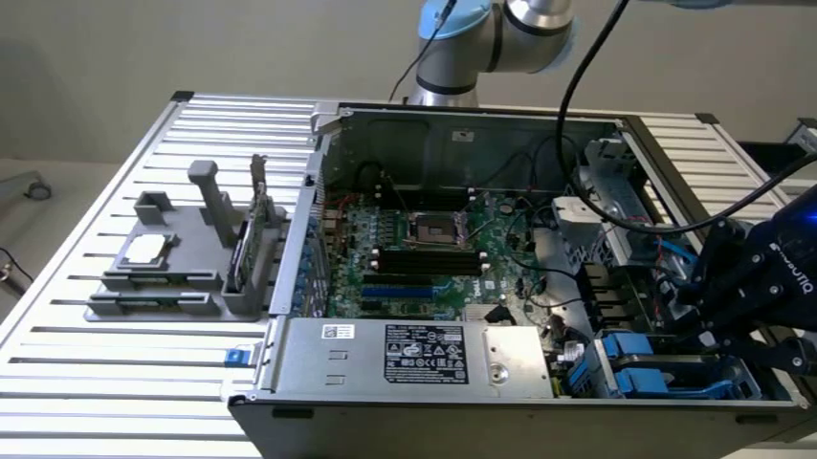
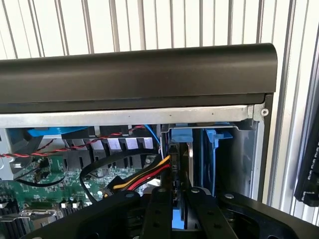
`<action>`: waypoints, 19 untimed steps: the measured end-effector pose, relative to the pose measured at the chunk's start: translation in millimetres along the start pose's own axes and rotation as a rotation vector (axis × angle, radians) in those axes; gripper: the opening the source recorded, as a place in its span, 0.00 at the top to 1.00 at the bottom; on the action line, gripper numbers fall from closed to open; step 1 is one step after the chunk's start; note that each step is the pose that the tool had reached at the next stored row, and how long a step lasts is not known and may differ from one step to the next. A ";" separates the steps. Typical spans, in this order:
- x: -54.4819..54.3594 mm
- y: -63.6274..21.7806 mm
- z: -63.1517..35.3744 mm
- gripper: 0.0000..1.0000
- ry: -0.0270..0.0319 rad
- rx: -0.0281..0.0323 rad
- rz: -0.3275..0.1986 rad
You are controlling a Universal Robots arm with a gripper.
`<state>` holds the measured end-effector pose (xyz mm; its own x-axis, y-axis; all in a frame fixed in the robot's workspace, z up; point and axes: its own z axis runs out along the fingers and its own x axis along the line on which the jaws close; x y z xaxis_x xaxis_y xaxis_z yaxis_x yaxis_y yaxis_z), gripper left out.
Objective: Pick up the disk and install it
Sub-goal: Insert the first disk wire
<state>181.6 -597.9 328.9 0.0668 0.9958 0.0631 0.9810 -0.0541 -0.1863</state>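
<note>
the disk [image 2: 180, 164] stands on edge in the gripper [image 2: 174, 199], whose fingers are closed on it, partly lowered into the blue drive bay [image 2: 219, 149] at the computer case's [image 1: 511, 421] near corner, on the exterior view's right. picking looks done; seating remains.

Gripper [image 2: 174, 209] pinches what looks like the disk [image 2: 180, 164] edge-on.

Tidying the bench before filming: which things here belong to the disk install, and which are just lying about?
In the job: disk, gripper, computer case.
Lying about: grey holder, square chip on it, upright card.
</note>
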 end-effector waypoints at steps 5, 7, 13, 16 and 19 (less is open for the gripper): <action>0.0 1.6 1.4 0.84 -0.0010 0.0153 0.001; 0.0 2.1 1.4 0.84 -0.0014 0.0223 0.002; 0.0 1.8 -1.1 0.76 -0.0015 0.0354 0.003; 0.4 0.8 -6.6 0.64 -0.0021 0.0401 0.003; 0.8 -0.5 -13.4 0.52 -0.0024 0.0455 0.004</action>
<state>183.6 -598.1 342.2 0.0698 0.9958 0.0600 0.9715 -0.0542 -0.2309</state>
